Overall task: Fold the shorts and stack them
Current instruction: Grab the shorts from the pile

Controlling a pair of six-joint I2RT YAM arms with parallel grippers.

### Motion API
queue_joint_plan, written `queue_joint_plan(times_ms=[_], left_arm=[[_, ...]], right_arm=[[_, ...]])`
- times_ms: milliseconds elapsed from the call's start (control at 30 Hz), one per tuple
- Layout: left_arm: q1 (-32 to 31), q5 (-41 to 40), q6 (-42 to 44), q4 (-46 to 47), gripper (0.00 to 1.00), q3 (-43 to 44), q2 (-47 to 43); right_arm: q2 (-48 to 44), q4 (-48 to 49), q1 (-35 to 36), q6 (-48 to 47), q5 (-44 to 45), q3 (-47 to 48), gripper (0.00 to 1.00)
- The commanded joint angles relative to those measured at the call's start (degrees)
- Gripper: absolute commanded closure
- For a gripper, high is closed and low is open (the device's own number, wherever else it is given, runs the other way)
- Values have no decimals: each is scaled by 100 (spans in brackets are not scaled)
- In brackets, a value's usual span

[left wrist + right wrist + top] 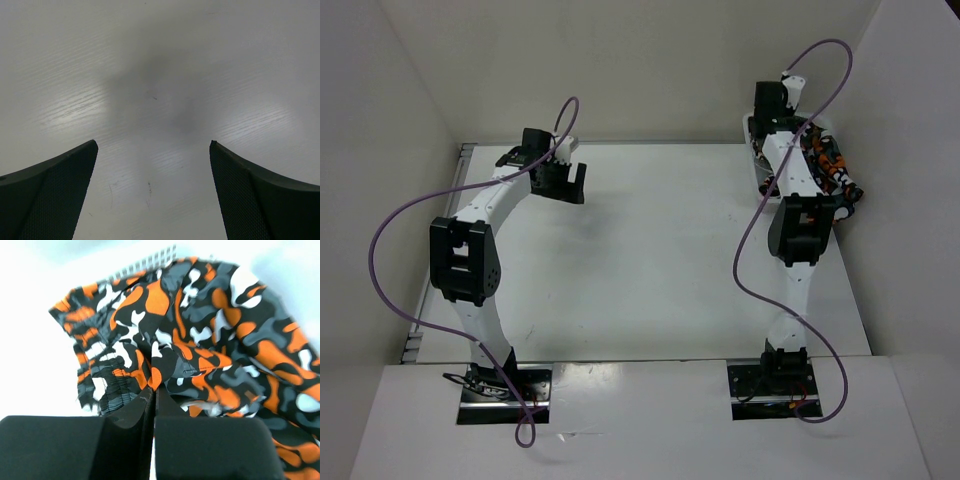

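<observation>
Fetching shorts point(200, 340) from the basket point(150, 260) at top: right hand point(153, 395) is seemingly clamping them, left hand point(153, 145) hanging agape; lifting onto bench point(150, 60) next.

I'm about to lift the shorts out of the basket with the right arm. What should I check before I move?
1. Right hand shut: ok, the fingers are together.
2. Grip on the shorts: ok, it seems; a fold of fabric runs in at the fingertips.
3. Shorts out of the basket: not ok, they lie bunched against its mesh at the far right corner.
4. Left hand open and unloaded: ok, jaws wide with nothing between them.
5. Landing space on the table: ok, the middle shows bare in the top view.
6. More shorts underneath: cannot tell.
</observation>
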Motion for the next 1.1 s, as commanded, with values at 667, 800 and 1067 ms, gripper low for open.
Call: queue_joint_plan(times_ms=[667,800,1067], left_arm=[[-247,576,21,219,1,1085,-580],[-247,489,21,219,1,1085,-835],[-247,-800,21,228,1,498,-1740]], right_arm=[[-4974,2547,1288,-2131,-936,-2400,100],[-5459,3409,1351,-2765,-1578,-2298,100],[-5223,2955,2085,-2828,-4021,-1531,100]])
